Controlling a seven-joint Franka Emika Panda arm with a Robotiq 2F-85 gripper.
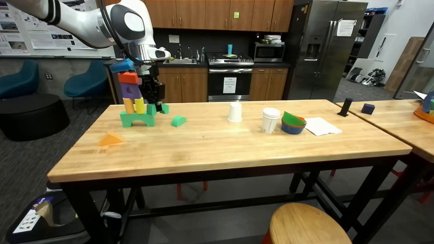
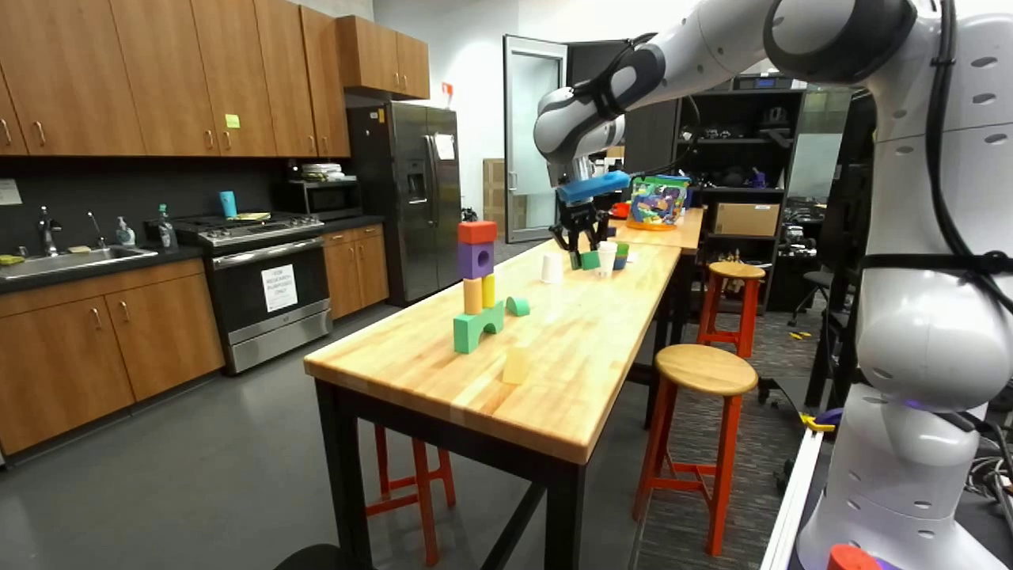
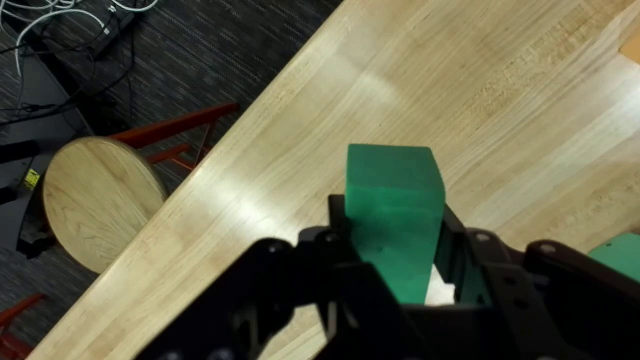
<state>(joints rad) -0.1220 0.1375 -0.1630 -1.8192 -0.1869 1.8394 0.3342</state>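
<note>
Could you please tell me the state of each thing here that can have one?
Gripper: closed on its load.
Green block: gripped, held above the table.
Block tower: standing upright.
Single white cup: upside down.
Stacked white cups: nested, rims up.
Green bowl: tilted.
Oven door: closed.
Microwave door: closed.
Refrigerator doors: closed.
Cabinet doors: closed.
Glass door: appears open.

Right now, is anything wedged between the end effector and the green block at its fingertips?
Nothing visible: in the wrist view, the end effector grips the green block directly, its black fingers against two opposite sides.
</note>
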